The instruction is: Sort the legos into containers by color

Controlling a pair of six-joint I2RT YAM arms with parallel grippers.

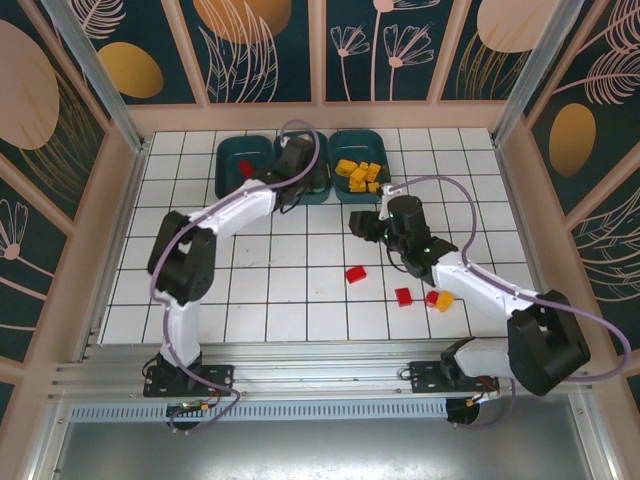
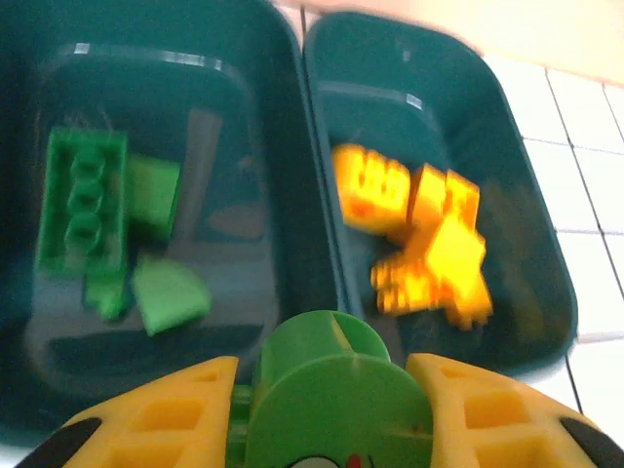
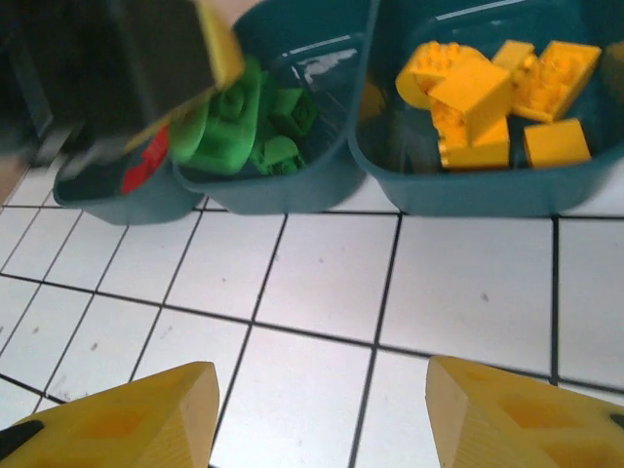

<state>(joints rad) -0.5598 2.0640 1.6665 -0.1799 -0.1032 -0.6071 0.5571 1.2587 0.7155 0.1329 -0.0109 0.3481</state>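
Top cam overhead fr behind; both wrist cams close, sharing yellow-brick tub [image 3: 468,190].

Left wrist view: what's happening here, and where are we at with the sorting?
The left gripper is shut on a round green lego, poised near where the green tub meets the yellow tub. The right gripper is open and empty over the tiles in front of the tubs. Three red bricks and one yellow brick lie loose on the tiles, not yet sorted.
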